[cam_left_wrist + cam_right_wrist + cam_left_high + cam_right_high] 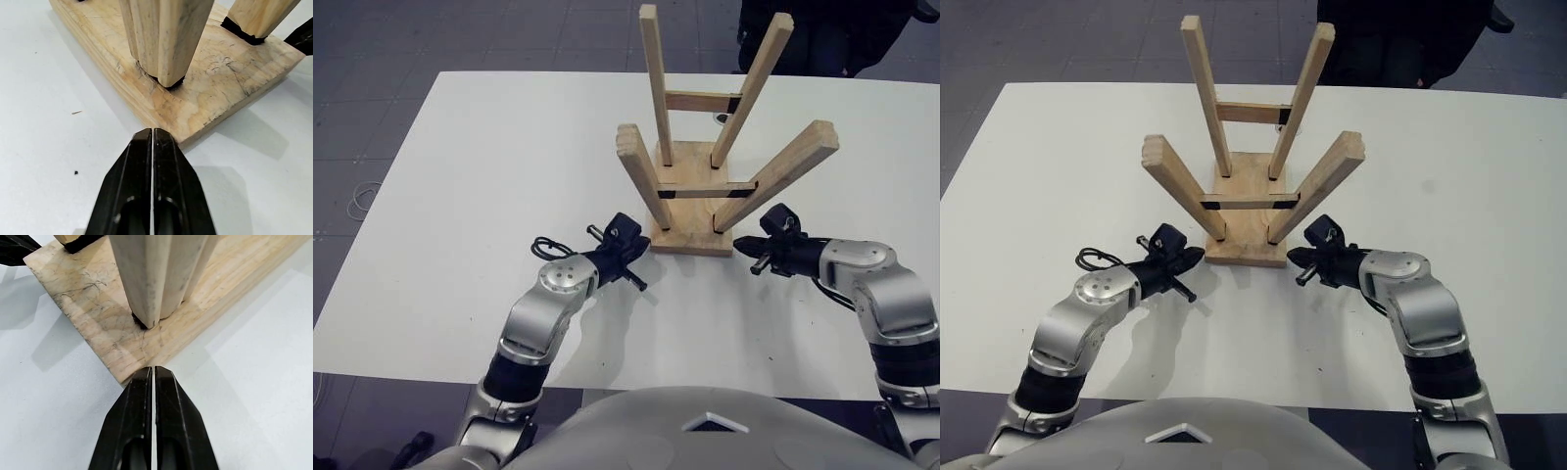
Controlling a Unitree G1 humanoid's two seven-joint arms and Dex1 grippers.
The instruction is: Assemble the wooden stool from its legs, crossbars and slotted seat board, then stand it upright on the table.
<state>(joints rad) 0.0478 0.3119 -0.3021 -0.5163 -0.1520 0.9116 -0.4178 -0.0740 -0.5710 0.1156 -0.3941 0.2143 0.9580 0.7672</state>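
Note:
The wooden stool stands upside down on the white table (489,176). Its seat board (690,241) lies flat, and its legs (641,176) rise slanted from it, joined by a near crossbar (705,189) and a far crossbar (697,100). My left gripper (646,250) is shut, its tip at the board's near left corner (171,132). My right gripper (744,243) is also shut, its tip against the near right corner (127,374). Each wrist view looks up a leg (166,39) seated in its slot (142,323).
Bare tabletop stretches to the left of the stool and in front of it (705,333). A small object (720,118) lies on the table behind the stool. The table's far edge runs close behind the far legs.

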